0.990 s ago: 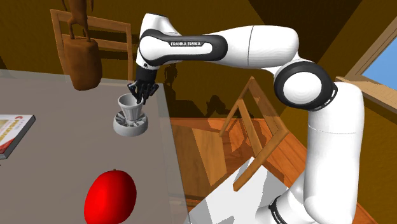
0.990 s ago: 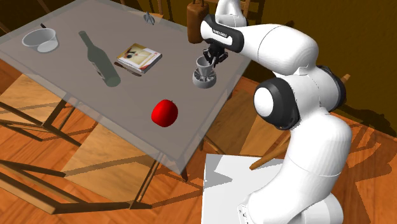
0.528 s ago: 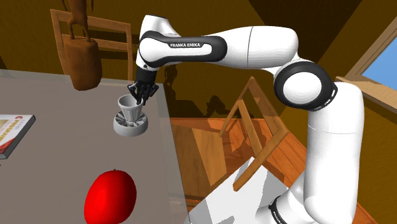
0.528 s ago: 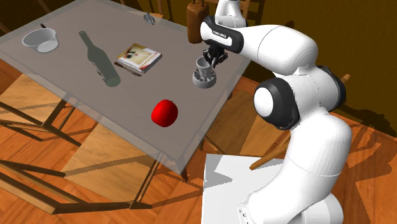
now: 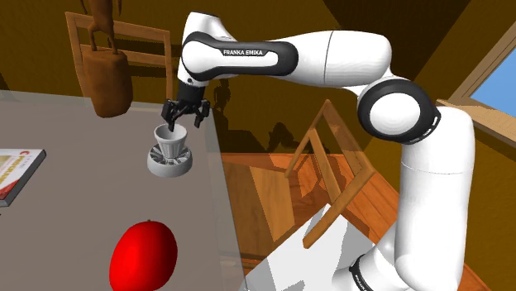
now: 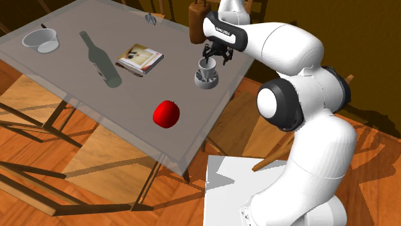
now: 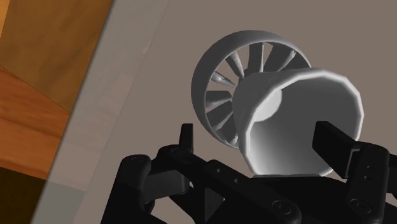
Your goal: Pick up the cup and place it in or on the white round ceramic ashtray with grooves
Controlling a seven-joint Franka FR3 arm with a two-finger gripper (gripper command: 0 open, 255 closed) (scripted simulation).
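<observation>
The cup [image 5: 169, 140] stands upright in the ashtray [image 5: 169, 164], mouth up and its narrow foot on the grooved dish. So, judging by how things lie, the placing is done. The claw [image 5: 183, 112] hovers just above the ashtray with its fingers apart and gripping nothing. In the wrist view one finger [image 7: 334, 144] crosses the cup's [image 7: 299, 121] rim while the other [image 7: 186, 137] stands clear of it beside the ashtray [image 7: 232, 70].

The risk is that near finger. If the claw [image 7: 261, 143] swings sideways before it has risen enough, it could clip the rim. The cup looks steady in the ashtray, but a knock could tip it out. The ashtray sits close to the worktop's [image 5: 66, 207] edge, so a toppled cup might roll off to the floor.
</observation>
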